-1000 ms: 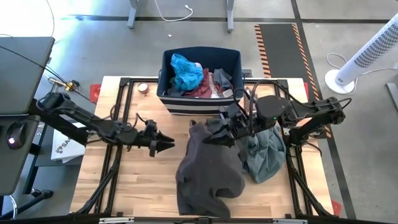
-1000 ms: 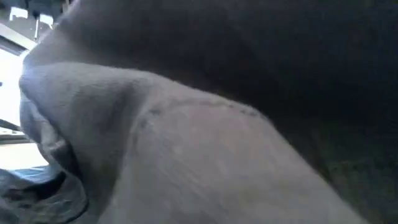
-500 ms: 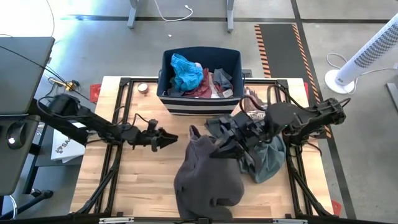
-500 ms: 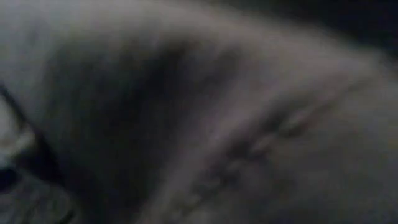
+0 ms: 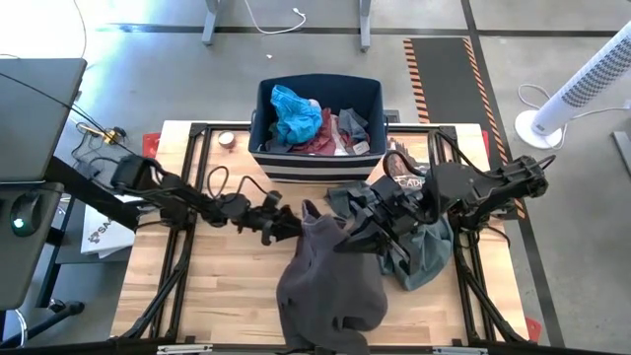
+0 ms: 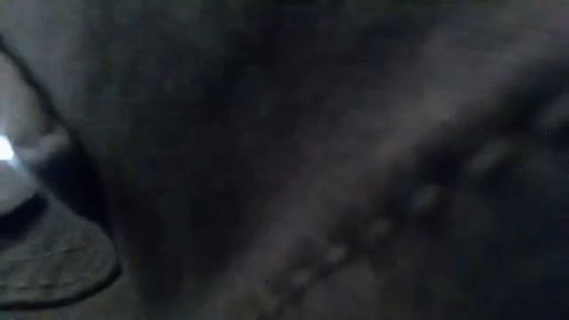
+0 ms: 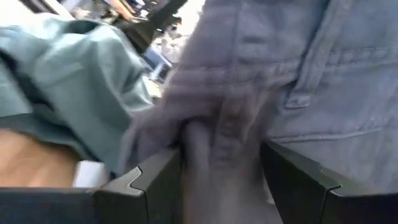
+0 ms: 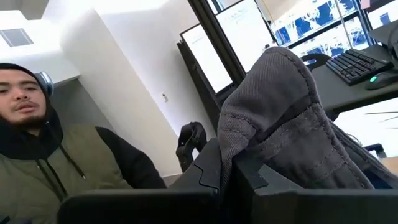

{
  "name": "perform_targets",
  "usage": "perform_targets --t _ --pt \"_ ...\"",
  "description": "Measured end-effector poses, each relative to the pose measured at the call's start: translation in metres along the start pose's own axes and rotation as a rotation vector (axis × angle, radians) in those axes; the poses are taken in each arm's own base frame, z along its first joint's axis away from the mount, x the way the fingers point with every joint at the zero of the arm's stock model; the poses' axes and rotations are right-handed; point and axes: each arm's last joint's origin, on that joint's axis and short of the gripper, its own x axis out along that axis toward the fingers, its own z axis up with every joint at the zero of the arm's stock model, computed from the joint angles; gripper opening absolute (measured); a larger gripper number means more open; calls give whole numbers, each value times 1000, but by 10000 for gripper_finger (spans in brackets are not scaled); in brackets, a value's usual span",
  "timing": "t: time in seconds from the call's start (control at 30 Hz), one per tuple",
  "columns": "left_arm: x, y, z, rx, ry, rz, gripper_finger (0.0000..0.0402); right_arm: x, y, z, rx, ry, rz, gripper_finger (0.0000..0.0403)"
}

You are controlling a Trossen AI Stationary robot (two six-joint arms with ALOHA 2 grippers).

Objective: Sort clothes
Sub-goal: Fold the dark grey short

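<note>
Sorting under way, far from finished.

Dark grey-brown trousers (image 5: 330,286) spread over the middle of the worktop (image 5: 217,286), upper end lifted off the surface. Right hand (image 5: 347,240) clamped shut on a bunched fold at that raised end; in the right wrist view the same cloth humped up over the closed fingers (image 8: 249,177). Left hand (image 5: 293,229) reached in from the left, fingers half open around a ridge of the trousers: in the left wrist view the fold sits between both fingers (image 7: 155,180), touching or nearly touching them, not yet pinched.

Grey-green shirt (image 5: 424,251) crumpled just beside the trousers on the right side of the worktop, partly under the right arm. Navy bin with white stripes (image 5: 315,163) at the far edge, already holding a bright blue piece (image 5: 296,113), a maroon piece (image 5: 325,138) and some paler cloth. Whether those count as sorted or waiting: cannot tell.

Low view blocked entirely by dark fabric hanging close to the lens. A person (image 8: 56,162) in a green jacket visible beyond the worktop in the right wrist view, hands not seen.

Left to do, by the look of it: a second grip on the trousers, then placement of trousers and shirt.
</note>
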Motion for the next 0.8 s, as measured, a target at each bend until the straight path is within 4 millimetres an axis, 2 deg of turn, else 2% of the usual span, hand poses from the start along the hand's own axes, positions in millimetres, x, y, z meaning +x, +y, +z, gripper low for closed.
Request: perform_targets --t 0.3,0.4,0.53,0.57,0.8 --pt "32 -2 -1 21 66 -88 203 0 0 0 0 0 1 0" --pt "35 -8 3 51 62 -134 159 0 0 0 0 3 5 0" --pt "32 -25 14 78 -3 -269 40 0 0 0 0 8 6 0" --pt "31 -30 17 85 -22 -304 21 0 1 0 0 9 6 0" --pt "11 -78 37 148 -111 -514 4 -14 13 5 -50 -12 -39 0"
